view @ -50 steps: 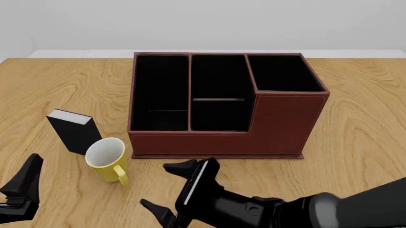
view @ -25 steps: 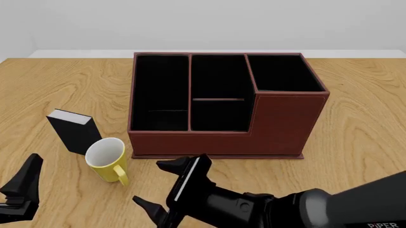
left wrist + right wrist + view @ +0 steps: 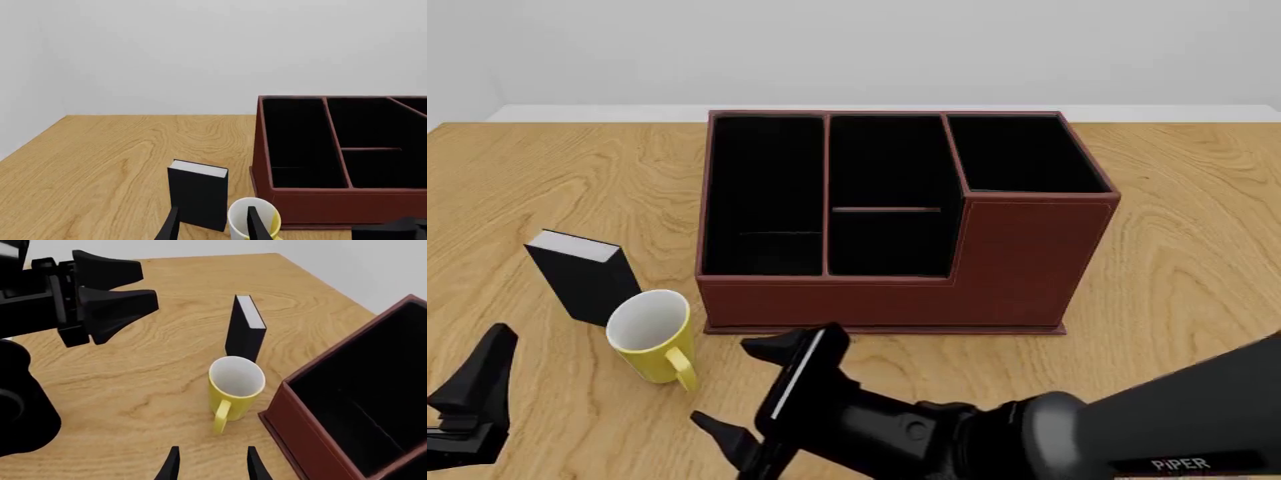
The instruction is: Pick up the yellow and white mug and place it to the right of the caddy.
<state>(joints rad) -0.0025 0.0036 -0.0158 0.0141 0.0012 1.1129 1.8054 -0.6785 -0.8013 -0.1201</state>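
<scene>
yellow and white mug [image 3: 654, 335] upright on table [image 3: 1174, 260], just left of caddy [image 3: 894, 215] front corner, beside black block [image 3: 585, 275]. right gripper [image 3: 754, 395] spread wide, empty, right of mug, apart. left gripper [image 3: 474, 395] low left, grip unclear.

- A wooden table [image 3: 1174, 260] is filling the lower part of the front view, its light oak grain running in long wavy bands.
- A plain pale grey wall [image 3: 854, 50] is standing behind the table's far edge, with a lighter strip showing along its foot.
- In the left wrist view the same wall [image 3: 200, 50] is rising blank above the tabletop [image 3: 100, 150].
- Soft, even light is falling over everything, casting only faint shadows on the wood.
</scene>
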